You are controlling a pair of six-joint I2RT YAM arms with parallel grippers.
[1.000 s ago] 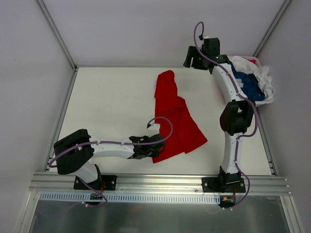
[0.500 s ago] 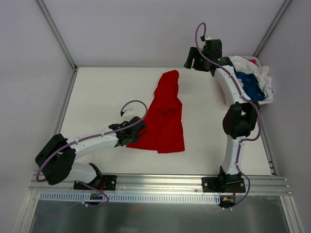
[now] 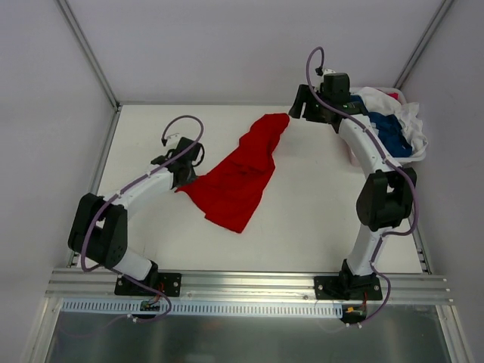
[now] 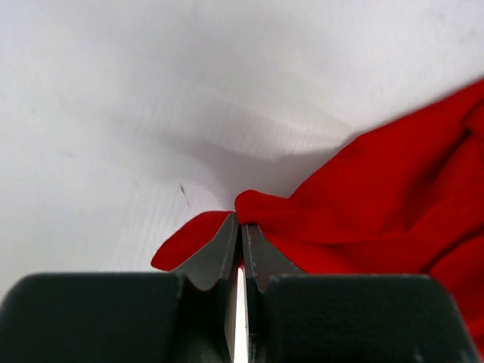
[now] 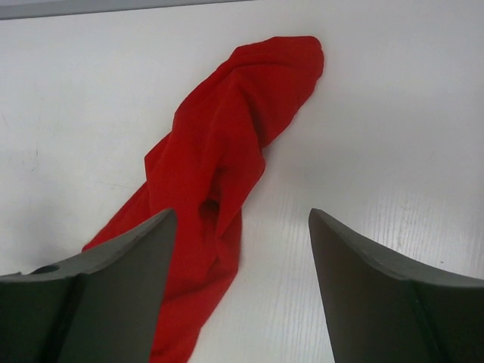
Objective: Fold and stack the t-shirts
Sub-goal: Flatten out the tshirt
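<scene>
On the white counter (image 3: 325,204), a bright red cloth t-shirt (image 3: 236,175) lies crumpled in a diagonal strip from the far middle toward the near left. The left end effector (image 4: 240,224) is clamped on the shirt's left edge, fingers pressed together over a fold of red cloth. The right end effector (image 5: 240,214) hangs near the shirt's far end, fingers spread wide, holding nothing. A heap of dark blue and white t-shirts (image 3: 393,130) sits at the far right corner.

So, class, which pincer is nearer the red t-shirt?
Left. The left pincer is shut on a corner of the red t-shirt; the right pincer hangs open by its far tip, gripping nothing.
</scene>
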